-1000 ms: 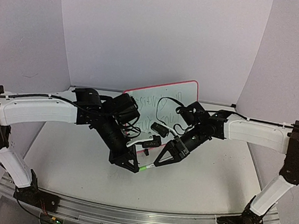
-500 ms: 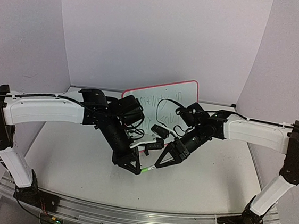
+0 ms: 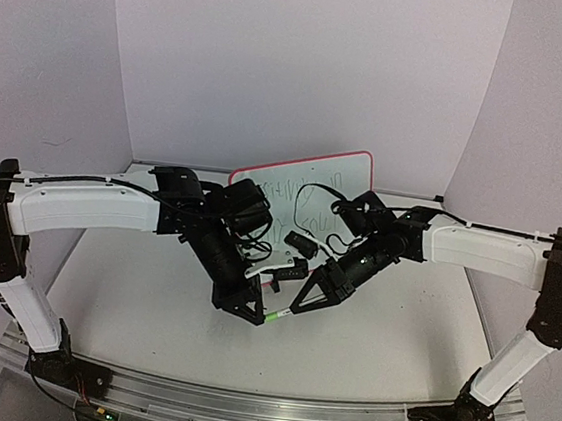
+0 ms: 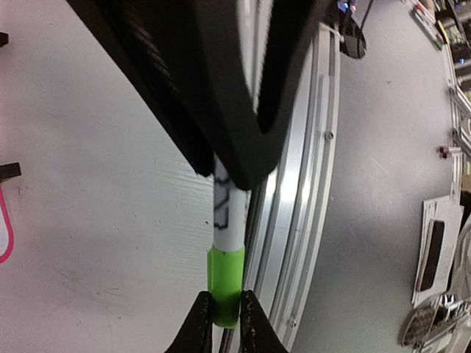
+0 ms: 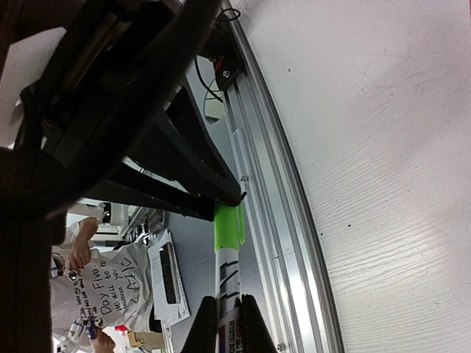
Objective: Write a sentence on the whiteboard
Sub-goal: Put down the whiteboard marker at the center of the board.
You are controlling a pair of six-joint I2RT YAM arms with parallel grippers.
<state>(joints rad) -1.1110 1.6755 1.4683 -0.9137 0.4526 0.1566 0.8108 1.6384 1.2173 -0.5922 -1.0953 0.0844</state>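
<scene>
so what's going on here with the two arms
The left gripper is shut on the green cap of a marker, and the right gripper is shut on its white barrel, so the marker hangs between them above the table. Behind them stands the whiteboard with green handwriting already on it, so they are probably recapping the marker.
</scene>
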